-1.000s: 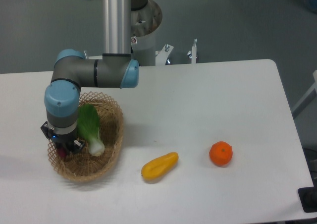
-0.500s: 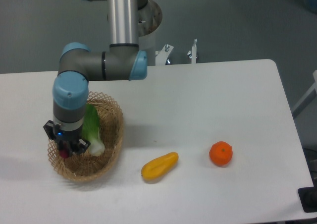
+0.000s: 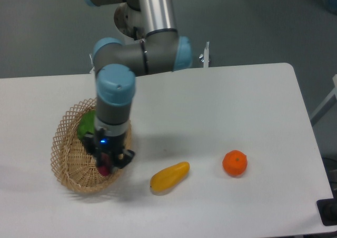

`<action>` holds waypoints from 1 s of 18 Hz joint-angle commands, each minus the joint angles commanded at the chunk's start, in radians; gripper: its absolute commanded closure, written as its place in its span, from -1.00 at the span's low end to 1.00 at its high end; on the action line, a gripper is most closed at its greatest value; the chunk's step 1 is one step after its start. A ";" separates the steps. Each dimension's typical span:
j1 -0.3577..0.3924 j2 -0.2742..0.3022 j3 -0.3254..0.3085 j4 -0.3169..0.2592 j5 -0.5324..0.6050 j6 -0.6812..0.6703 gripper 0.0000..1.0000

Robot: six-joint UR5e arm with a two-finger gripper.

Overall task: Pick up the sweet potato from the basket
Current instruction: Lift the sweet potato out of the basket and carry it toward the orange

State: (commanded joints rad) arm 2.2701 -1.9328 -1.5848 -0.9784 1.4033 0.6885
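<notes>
We see the table (image 3: 221, 106) carrying everything, with our arm (image 3: 142, 59) reaching down from the back and bending over the left side, because that is where the basket (image 3: 66, 154) sits. The basket is a shallow tan wicker oval with an open lattice rim, and our wrist hangs above its right edge, hiding much of that side. Behind the wrist a patch of green bok choy (image 3: 86, 126) shows inside the basket, mostly covered. To the right, on the bare table and well apart from the basket, lie the yellow fruit (image 3: 169, 176) and, farther right, the orange (image 3: 235, 163); neither is part of our job. Our gripper (image 3: 108, 163) points down at a slight tilt, and its fingers are closed around the sweet potato (image 3: 105, 169), which is why the tuber hangs at the fingertips above the basket's right rim. We judge it lifted clear of the basket floor, though the camera angle leaves that uncertain. Only a small dark magenta end of the sweet potato peeks out below the fingers; the rest is hidden, so we cannot tell its full shape.
</notes>
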 joint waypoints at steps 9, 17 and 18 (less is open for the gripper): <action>0.202 0.006 0.049 -0.094 0.033 0.209 0.47; 0.318 -0.005 0.074 -0.091 0.074 0.365 0.48; 0.328 -0.008 0.077 -0.094 0.082 0.406 0.48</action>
State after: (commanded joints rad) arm 2.5985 -1.9405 -1.5079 -1.0722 1.4848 1.0948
